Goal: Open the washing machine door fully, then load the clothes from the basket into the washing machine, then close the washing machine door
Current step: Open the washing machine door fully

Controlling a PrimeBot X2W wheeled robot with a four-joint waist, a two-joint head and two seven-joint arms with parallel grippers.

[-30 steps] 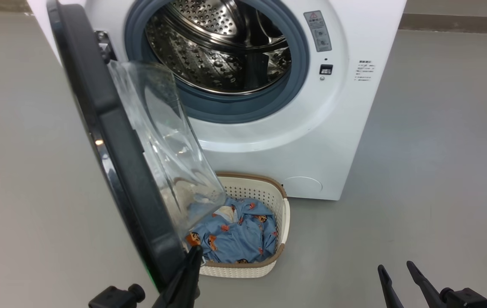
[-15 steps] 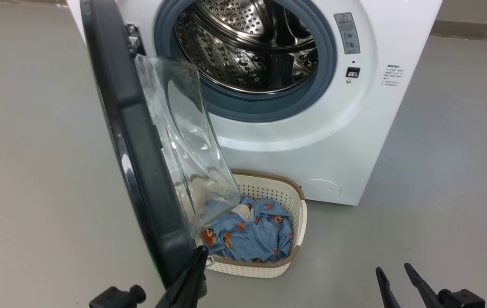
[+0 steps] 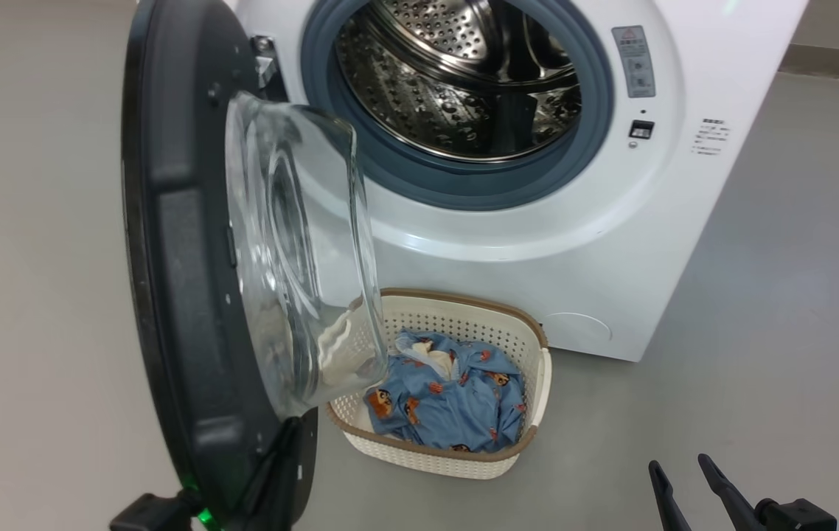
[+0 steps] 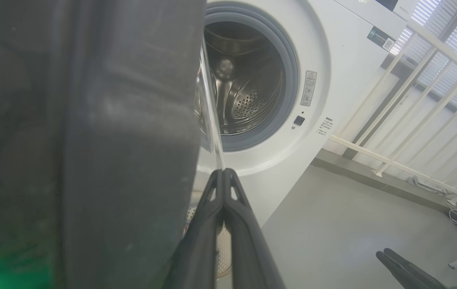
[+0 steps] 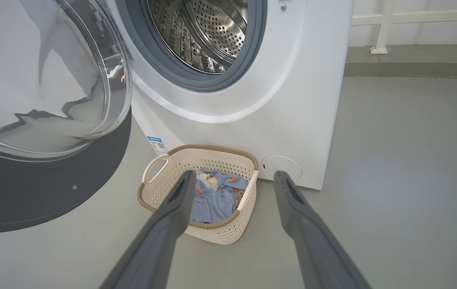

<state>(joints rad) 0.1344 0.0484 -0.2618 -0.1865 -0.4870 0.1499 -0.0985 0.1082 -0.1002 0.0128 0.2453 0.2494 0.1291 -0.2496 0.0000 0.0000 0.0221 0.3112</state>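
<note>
At the left, the washing machine door (image 3: 183, 295) stands swung wide. The left gripper (image 4: 224, 171), fingers pressed together and holding nothing, is at the door's lower inner rim, so I judge the opening step is nearly finished. The clothes (image 3: 456, 405) lie in the basket (image 3: 530, 346), on the floor just before the washing machine (image 3: 537, 251). Next, a gripper must reach down to them. The right gripper (image 3: 680, 463) hangs with fingers apart, empty. A grey sticker (image 3: 633, 63) bears a red warning triangle, but its print is too small to read.
</note>
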